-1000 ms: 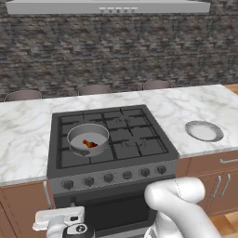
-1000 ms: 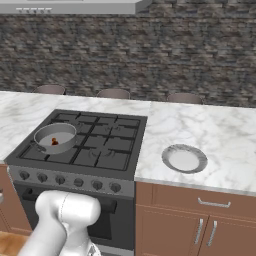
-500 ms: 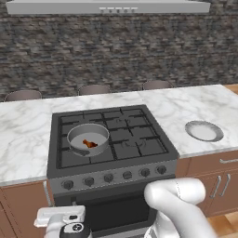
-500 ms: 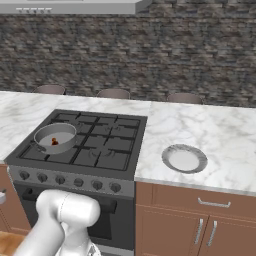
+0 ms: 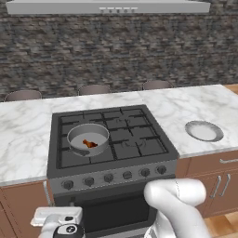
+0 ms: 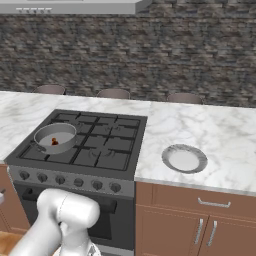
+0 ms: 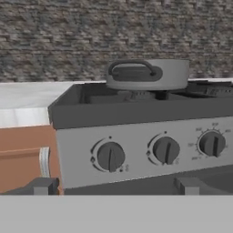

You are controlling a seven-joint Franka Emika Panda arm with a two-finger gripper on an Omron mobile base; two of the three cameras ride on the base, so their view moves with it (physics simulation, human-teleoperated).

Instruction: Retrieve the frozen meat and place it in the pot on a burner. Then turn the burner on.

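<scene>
A: Where does the frozen meat [image 5: 89,143] sit?

B: It lies inside the pot [image 5: 88,138], a small reddish-orange chunk on the pot's floor. The pot stands on the front left burner [image 5: 82,147] of the dark cooktop [image 5: 139,148].

A: And the gripper [image 7: 113,185]?

B: It hangs low in front of the stove, facing the front panel. Its two dark fingertips [image 7: 42,186] stand wide apart with nothing between them, so the jaws are open and hold nothing.

A: What does the hand view show ahead of them?

B: Three round knobs [image 7: 109,156] in a row on the grey panel, the leftmost roughly centred between the tips. Above them the pot's handle [image 7: 132,69] points toward the camera.

A: Anything else on the counter?

B: A shallow silvery dish [image 5: 203,131] rests on the marble counter [image 5: 195,104] right of the cooktop, well apart from the pot.
</scene>
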